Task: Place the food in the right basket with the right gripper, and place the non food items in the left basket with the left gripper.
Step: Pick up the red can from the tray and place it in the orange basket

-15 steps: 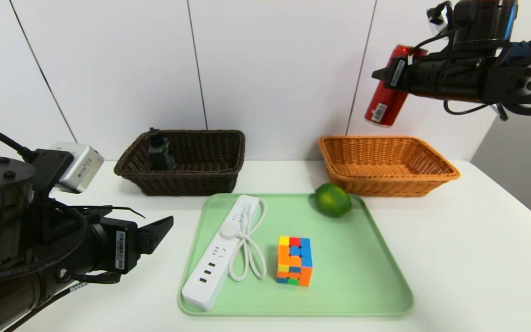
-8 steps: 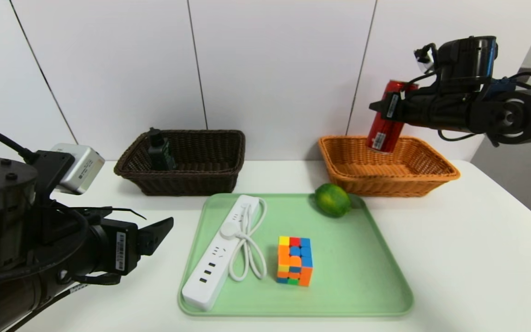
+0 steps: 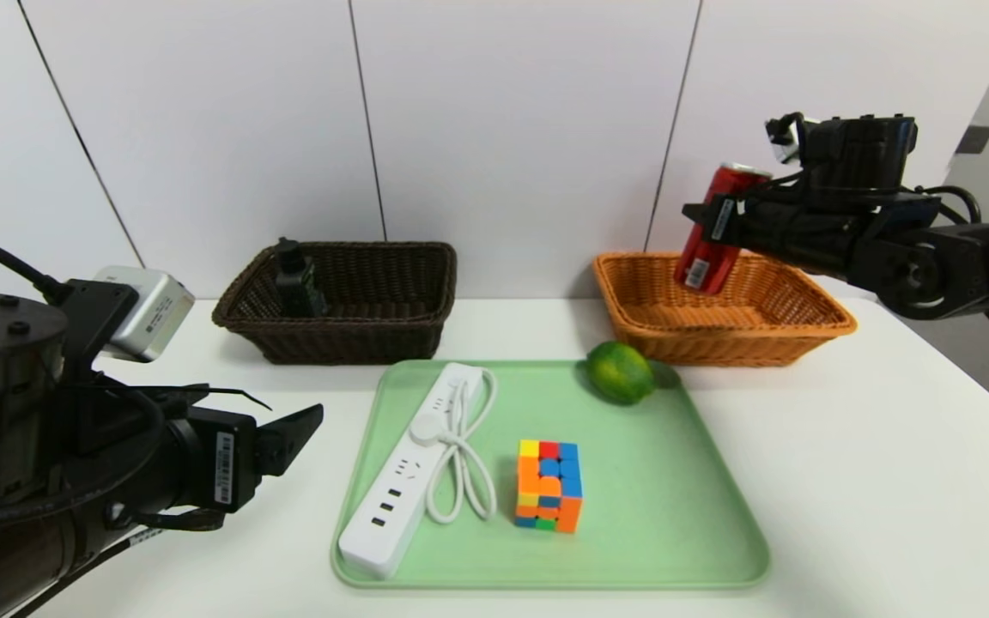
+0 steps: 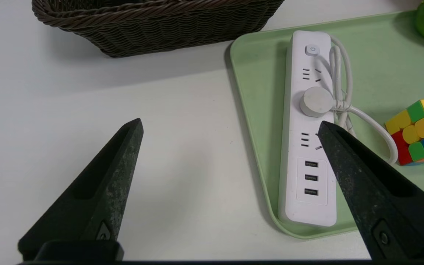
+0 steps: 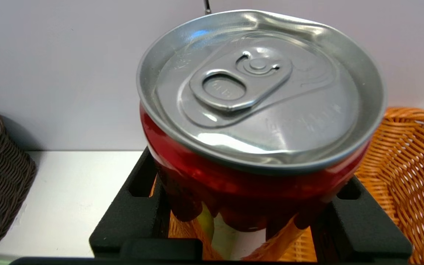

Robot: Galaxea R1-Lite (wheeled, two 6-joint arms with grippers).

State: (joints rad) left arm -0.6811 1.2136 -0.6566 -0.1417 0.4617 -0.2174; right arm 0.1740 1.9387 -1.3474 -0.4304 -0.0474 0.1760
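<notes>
The right gripper [image 3: 712, 230] was clamped on a red can [image 3: 712, 230], tilted, silver pull-tab top dented at the rim, hanging over the orange basket [image 3: 812, 322]; whether its base touched the weave I couldn't tell. The left gripper [image 4: 230, 136] sat wide open beside the green tray [image 3: 675, 515].

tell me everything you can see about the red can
The red can is a metal drink can with a glossy red body, a white barcode label near its base and a silver lid with an unopened pull tab. Its rim looks slightly dented. It hangs tilted, top leaning toward the arm, above the back part of the orange wicker basket. The right tool is clamped on its sides; nothing else touches it.
</notes>
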